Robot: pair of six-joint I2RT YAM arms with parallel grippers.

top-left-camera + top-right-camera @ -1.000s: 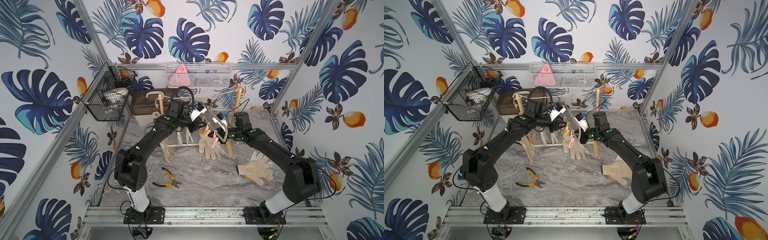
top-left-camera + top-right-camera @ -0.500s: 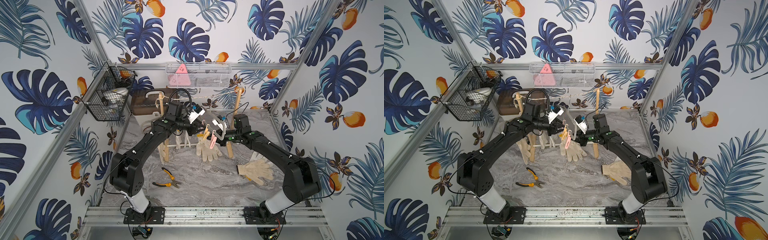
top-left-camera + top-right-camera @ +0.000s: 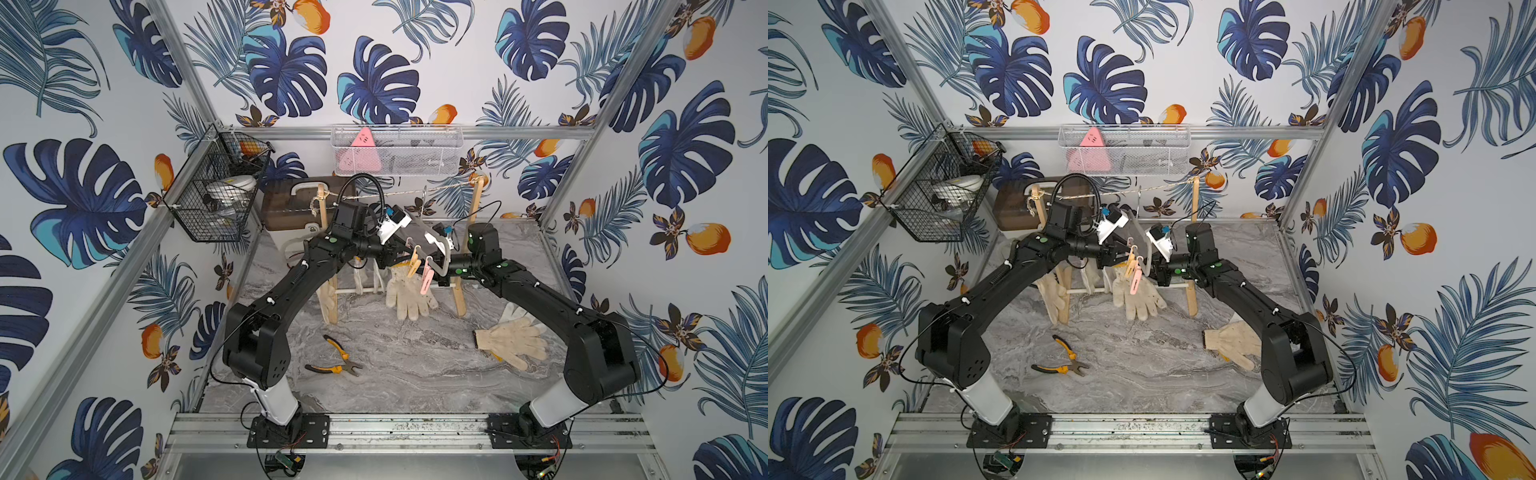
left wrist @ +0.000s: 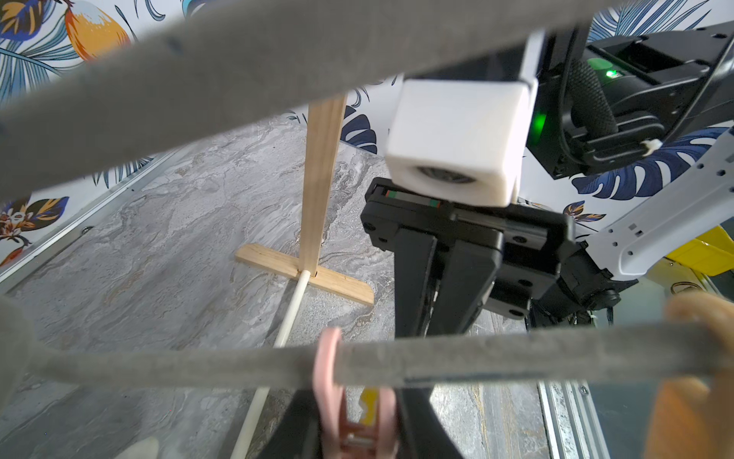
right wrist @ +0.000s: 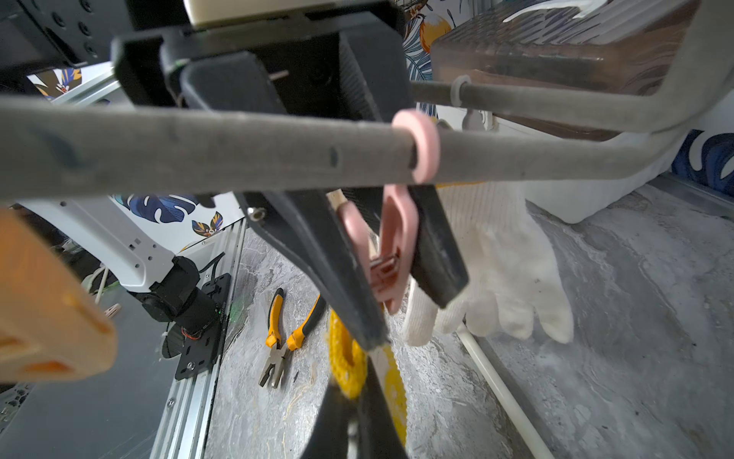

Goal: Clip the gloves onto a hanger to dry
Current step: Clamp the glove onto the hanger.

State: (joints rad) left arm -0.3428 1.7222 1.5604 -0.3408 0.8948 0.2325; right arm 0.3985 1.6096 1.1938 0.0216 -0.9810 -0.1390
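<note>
Gloves (image 3: 513, 343) lay in a small heap on the grey table (image 3: 395, 386), near the right arm. A hanging glove (image 3: 409, 293) pointed its fingers down, just under the grey hanger (image 5: 198, 147). The right gripper held it up. A pink clip (image 5: 393, 254) hung by its ring on the hanger's low bar. The left gripper (image 5: 405, 304) squeezed the pink clip from both sides, so its jaws were pinching it. The right gripper (image 4: 435, 318) had its jaws pressed tight on a yellow cuff (image 5: 347, 357) of a glove, near the pink clip. An orange clip (image 3: 412, 266) hung beside the pink one. Pliers (image 3: 336, 361) lay on the table, well apart from the heap. A wooden rack (image 3: 459, 295) stood behind the arms.
</note>
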